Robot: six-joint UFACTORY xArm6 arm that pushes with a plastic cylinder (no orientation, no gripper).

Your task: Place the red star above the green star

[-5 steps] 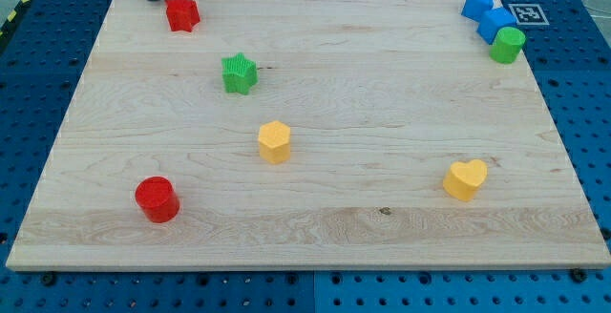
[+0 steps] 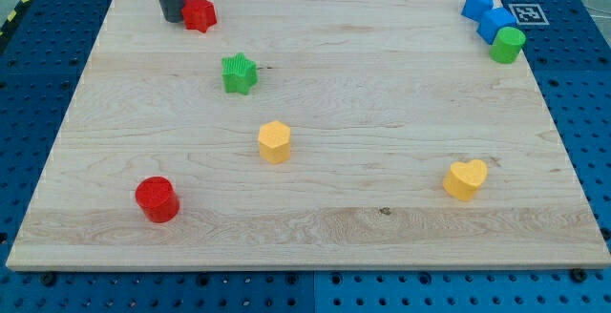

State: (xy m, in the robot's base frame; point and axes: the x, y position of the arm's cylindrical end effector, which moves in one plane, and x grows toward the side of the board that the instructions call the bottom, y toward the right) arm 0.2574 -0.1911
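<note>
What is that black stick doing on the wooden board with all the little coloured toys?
The stick is the end of a robot arm. It has no hand, so it holds nothing and only pushes. One camera looks down at the wooden board. My tip is right against the red star, on its left in the view. Below lie a green star, a yellow block, a red cylinder and a yellow heart. Two blue blocks and a green cylinder sit at the view's top right.
</note>
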